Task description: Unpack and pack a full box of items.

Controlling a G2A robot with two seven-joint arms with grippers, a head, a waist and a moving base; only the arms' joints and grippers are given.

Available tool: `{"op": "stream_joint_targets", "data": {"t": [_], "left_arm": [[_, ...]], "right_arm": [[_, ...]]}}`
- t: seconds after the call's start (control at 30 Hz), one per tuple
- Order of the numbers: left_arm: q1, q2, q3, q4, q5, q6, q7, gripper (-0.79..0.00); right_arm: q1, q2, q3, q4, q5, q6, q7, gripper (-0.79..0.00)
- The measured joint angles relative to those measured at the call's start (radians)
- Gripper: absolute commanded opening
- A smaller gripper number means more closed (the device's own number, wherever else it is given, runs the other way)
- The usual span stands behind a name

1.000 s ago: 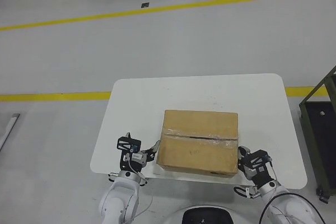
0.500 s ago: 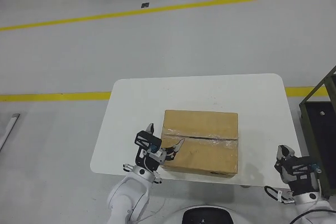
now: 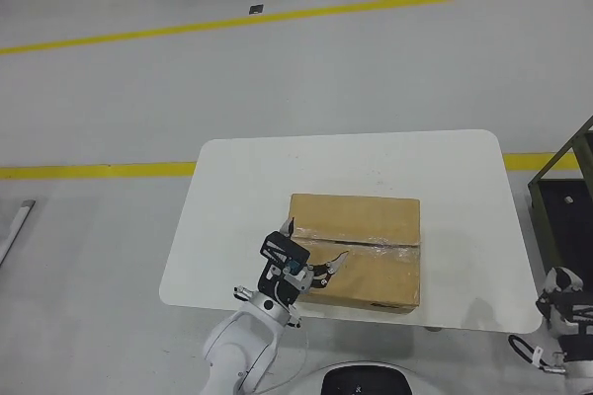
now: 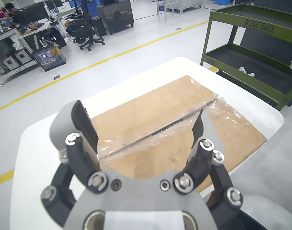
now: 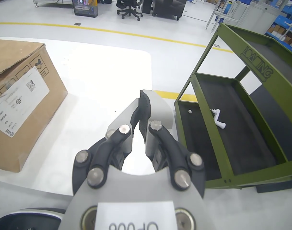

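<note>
A brown cardboard box [image 3: 354,222] with its top seam taped in clear film stands on the white table [image 3: 267,178], near the front edge. My left gripper [image 3: 314,245] hovers open over the box's near left corner. In the left wrist view the box top [image 4: 160,101] and its slit tape seam lie between the spread fingers [image 4: 84,123] of my left gripper [image 4: 141,120], which hold nothing. My right gripper [image 3: 561,281] is off the table's front right corner, beside the cart. In the right wrist view my right gripper [image 5: 143,104] is shut and empty, with the box's labelled side [image 5: 21,89] well apart.
A green cart [image 5: 232,120] stands right of the table, with a small white part [image 5: 217,118] on its shelf. The cart [image 3: 573,217] is close to the right arm. A grey tube [image 3: 10,237] lies on the floor at far left. Bare tabletop surrounds the box.
My left gripper has moved right and up, from beside the box's left face to over its near left corner. My right arm has drawn back to the right, off the table.
</note>
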Motion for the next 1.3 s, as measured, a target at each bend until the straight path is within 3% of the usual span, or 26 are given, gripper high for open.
{"op": "stream_joint_targets", "data": {"t": [0.17, 0.5, 0.7, 1.17, 1.3], "left_arm": [[-0.017, -0.001, 0.026, 0.01, 0.0, -0.009, 0.013, 0.0], [-0.156, -0.029, 0.27, 0.095, -0.011, -0.016, -0.032, 0.0], [-0.216, -0.04, 0.354, 0.168, 0.02, -0.034, -0.134, 0.0], [-0.215, -0.04, 0.353, 0.182, 0.019, -0.026, -0.127, 0.0], [-0.244, -0.04, 0.382, 0.205, 0.119, -0.023, -0.147, 0.0]], "right_arm": [[-0.006, -0.003, 0.003, 0.004, 0.003, -0.01, -0.003, -0.785], [-0.014, -0.009, 0.007, 0.016, -0.009, -0.017, -0.012, -0.785], [-0.015, -0.013, 0.007, 0.024, -0.013, -0.026, -0.014, -0.785], [-0.017, -0.019, 0.006, 0.016, -0.015, -0.057, -0.016, -0.785], [-0.011, -0.021, 0.002, 0.016, -0.027, -0.061, -0.012, -0.785]]}}
